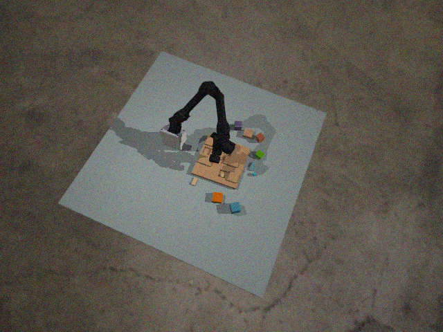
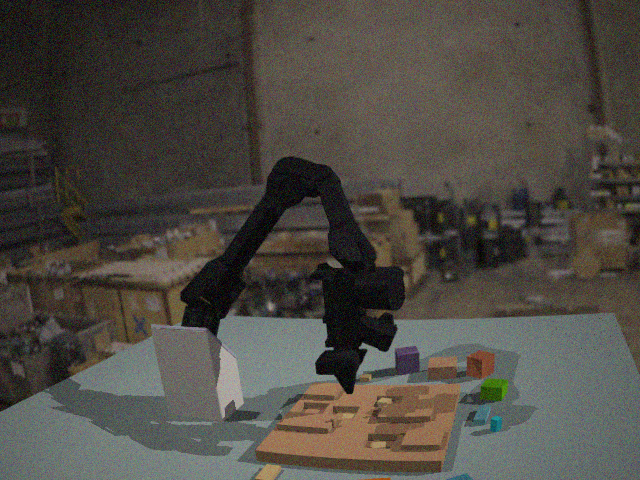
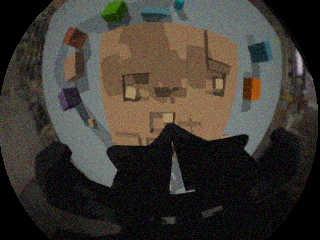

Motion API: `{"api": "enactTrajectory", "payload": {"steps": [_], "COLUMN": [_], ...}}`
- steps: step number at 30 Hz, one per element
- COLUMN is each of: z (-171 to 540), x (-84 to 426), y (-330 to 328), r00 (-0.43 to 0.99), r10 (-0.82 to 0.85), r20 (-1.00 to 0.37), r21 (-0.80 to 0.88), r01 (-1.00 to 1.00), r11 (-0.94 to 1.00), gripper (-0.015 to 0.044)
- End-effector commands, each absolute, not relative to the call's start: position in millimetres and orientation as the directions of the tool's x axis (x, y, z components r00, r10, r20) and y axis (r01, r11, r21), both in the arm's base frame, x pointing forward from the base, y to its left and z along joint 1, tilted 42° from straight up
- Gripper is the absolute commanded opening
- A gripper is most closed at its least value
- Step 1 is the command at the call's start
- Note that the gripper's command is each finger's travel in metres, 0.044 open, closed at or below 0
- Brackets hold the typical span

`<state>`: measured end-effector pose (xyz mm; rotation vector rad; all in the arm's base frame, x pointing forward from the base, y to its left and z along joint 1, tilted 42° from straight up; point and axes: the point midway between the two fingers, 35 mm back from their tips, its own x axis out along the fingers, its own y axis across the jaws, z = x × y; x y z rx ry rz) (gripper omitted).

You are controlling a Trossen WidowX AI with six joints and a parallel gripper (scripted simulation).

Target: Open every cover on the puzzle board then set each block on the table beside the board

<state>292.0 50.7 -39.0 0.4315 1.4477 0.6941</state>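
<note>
The wooden puzzle board (image 1: 211, 174) (image 2: 310, 448) (image 3: 117, 112) lies flat, with raised covers on it. Pale blocks sit uncovered in three wells: one well block (image 2: 384, 400) (image 3: 131, 92) at the back, one middle block (image 2: 347, 414) (image 3: 168, 117), and one front block (image 2: 378, 444) (image 3: 218, 84) (image 1: 222, 174). A left well (image 2: 314, 406) shows no pale block. One pale block (image 1: 194, 181) (image 2: 268, 471) lies on the table off the front left corner, another (image 2: 365, 377) (image 3: 92, 122) behind the board. My gripper (image 2: 350, 391) (image 3: 170, 126) is shut and empty, pointing down above the board's back left part.
A purple cube (image 1: 237, 125) (image 2: 407, 360), a peach block (image 2: 442, 367), a red-orange cube (image 2: 480, 364) and a green block (image 2: 494, 389) stand behind and right. Small light-blue pieces (image 2: 482, 414) are right. An orange block (image 1: 217, 197) and a blue block (image 1: 234, 207) lie in front.
</note>
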Motion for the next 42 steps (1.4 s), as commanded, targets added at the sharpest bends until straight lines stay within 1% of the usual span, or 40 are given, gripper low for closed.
{"api": "enactTrajectory", "payload": {"steps": [1, 29, 42], "z": [-56, -73, -68], "x": [287, 285, 270], "y": [65, 81, 90], "r00": [-0.029, -0.030, -0.031], "r10": [0.668, 0.669, 0.670], "r20": [-0.744, -0.742, -0.742], "r21": [0.663, 0.665, 0.665], "r01": [-0.159, -0.159, -0.158], "r11": [0.732, 0.730, 0.730], "gripper": [0.0000, 0.0000, 0.0000]}}
